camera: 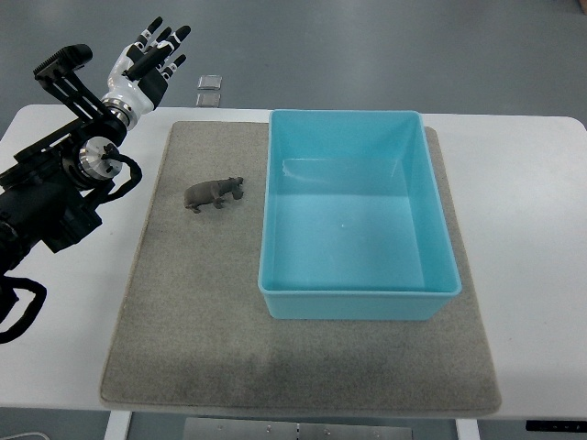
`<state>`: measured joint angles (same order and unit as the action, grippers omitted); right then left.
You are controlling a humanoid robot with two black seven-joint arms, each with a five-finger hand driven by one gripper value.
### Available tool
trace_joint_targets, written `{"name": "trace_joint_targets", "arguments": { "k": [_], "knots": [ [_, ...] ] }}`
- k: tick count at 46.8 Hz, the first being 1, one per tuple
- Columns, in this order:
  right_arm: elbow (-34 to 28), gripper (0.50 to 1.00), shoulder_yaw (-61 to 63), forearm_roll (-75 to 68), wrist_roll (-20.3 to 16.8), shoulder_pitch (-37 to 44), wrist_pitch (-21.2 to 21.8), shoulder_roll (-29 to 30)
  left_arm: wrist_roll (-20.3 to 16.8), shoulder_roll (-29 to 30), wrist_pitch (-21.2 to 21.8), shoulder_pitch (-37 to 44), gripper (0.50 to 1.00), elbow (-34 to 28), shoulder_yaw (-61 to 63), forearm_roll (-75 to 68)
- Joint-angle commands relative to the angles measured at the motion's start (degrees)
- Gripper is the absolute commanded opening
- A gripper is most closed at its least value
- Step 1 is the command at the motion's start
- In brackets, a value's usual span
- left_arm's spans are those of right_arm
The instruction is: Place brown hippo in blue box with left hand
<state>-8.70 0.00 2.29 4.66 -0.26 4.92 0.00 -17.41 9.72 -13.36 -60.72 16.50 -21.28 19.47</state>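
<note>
A small brown hippo (215, 192) stands on the grey felt mat (193, 312), just left of the blue box (358, 302). The box is open on top and holds nothing. My left hand (156, 50) hovers at the far left corner of the table, above and to the left of the hippo, well apart from it. Its fingers are spread and hold nothing. The black left arm (55, 192) runs in from the left edge. The right arm is out of view.
The mat lies on a white table (523, 229). Two small silvery objects (209, 90) sit on the floor beyond the table's far edge, close to my left hand.
</note>
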Motion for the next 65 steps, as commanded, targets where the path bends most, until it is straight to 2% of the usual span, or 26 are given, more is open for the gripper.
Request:
{"name": "trace_joint_targets", "arguments": {
  "k": [1,26,41,51,65],
  "knots": [
    [0.00,0.936,0.00,0.00,0.00,0.00,0.00,0.00,0.01,-0.05,0.00,-0.10,0.994,0.02,0.80,-0.66],
    [0.00,0.936,0.00,0.00,0.00,0.00,0.00,0.00,0.53,2.06,-0.53,-0.45,0.994,3.10,1.50,-20.60],
    [0.00,0.936,0.00,0.00,0.00,0.00,0.00,0.00,0.53,6.98,-0.97,-2.12,0.994,10.66,12.12,-23.69],
    [0.00,0.936,0.00,0.00,0.00,0.00,0.00,0.00,0.44,7.51,-1.14,-4.93,0.994,10.92,19.60,-23.78],
    [0.00,0.936,0.00,0.00,0.00,0.00,0.00,0.00,0.44,10.76,-6.50,-7.22,0.994,14.08,21.45,-37.92]
  ]
}}
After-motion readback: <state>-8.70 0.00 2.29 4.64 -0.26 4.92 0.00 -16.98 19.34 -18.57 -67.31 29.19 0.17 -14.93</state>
